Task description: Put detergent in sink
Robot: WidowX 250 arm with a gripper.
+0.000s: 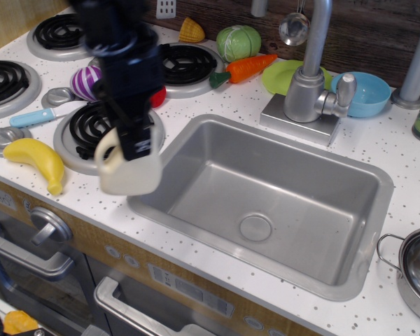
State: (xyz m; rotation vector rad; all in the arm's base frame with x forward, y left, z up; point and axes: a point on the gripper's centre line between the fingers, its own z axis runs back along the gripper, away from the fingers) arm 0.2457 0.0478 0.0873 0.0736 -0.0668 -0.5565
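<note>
Detergent [128,170] lifted off the counter [406,168], hanging at the sink's [266,203] left rim, handle loop to the left. Gripper [134,142] fingers clamped on its top from above. Banana [36,159] lies on the counter to the left, well apart; burner [91,129] behind.

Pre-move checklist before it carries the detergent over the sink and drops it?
1. Grip: gripper is closed on the top of the detergent: ok.
2. Lift: the jug looks raised off the counter at the basin's left edge: ok, though its clearance over the rim cannot be judged.
3. Drop zone: the sink holds nothing over the drain: ok.
4. Path: the faucet stands behind the basin, away from the direct route: ok.
5. Neighbours: the banana lies apart from the jug: ok.
6. Jaw contact area: hidden by the arm: cannot tell.
</note>
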